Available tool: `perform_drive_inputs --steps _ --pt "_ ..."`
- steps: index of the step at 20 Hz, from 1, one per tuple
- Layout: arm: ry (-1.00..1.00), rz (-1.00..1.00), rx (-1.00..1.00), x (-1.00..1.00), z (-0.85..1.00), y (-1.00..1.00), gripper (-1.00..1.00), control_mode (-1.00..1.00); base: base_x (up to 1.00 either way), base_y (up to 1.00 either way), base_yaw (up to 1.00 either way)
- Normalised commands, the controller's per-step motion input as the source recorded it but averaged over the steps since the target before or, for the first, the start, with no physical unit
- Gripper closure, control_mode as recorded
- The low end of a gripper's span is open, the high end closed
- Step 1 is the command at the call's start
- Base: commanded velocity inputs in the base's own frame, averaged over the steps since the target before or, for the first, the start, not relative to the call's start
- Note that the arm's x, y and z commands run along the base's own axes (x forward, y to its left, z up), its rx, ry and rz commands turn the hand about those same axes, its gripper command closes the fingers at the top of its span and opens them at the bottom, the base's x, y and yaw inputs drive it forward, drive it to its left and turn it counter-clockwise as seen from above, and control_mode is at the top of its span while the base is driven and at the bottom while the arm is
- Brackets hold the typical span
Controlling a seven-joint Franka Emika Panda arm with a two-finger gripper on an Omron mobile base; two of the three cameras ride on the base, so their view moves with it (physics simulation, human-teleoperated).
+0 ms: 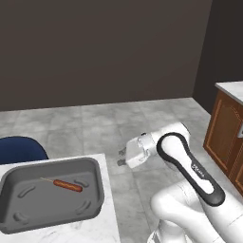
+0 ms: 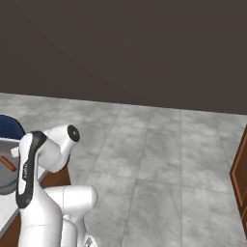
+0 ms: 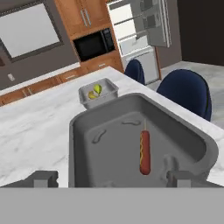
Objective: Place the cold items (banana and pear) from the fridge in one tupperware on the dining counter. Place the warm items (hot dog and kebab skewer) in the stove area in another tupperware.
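The larger dark grey tupperware (image 3: 75,131) (image 1: 97,180) stands on the marble dining counter (image 3: 35,127). In it lies a hot dog (image 3: 144,153) (image 1: 67,185), a red-brown sausage with a yellow stripe. A thin stick juts from its end; I cannot tell whether that is the kebab skewer. My gripper (image 3: 113,178) (image 1: 121,157) hangs open and empty just off the tray's near side, beyond the counter edge. Further along the counter, the smaller light tupperware (image 3: 109,85) holds the yellow banana (image 3: 91,95) and the green pear (image 3: 98,89). The fridge (image 3: 140,30) stands open behind.
Blue chairs (image 3: 188,92) (image 3: 134,70) (image 1: 19,149) line the counter's far side. A black microwave (image 3: 94,43) sits among wooden cabinets. A wooden cabinet (image 1: 228,137) stands at the right, with grey tiled floor (image 2: 159,159) between it and the counter.
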Motion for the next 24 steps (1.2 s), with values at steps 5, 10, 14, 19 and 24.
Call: perform_drive_inputs --steps 5,10,14,19,24 --pt "-0.06 -0.09 -0.05 -0.01 0.12 -1.0 -1.0 -1.0 0.0 0.0 0.0" --pt "-0.18 -0.35 -0.56 -0.08 -0.24 -0.9 -1.0 -1.0 0.0 0.0 0.0" --pt "-0.11 -0.49 -0.34 -0.36 -0.2 -0.83 -1.0 -1.0 0.0 0.0 0.0" --pt "0.0 -0.54 0.02 -0.47 -0.16 -0.9 -1.0 -1.0 0.0 0.0 0.0" --pt "0.03 -0.67 0.01 -0.33 -0.59 -0.37 -1.0 -1.0 0.0 0.0 0.0"
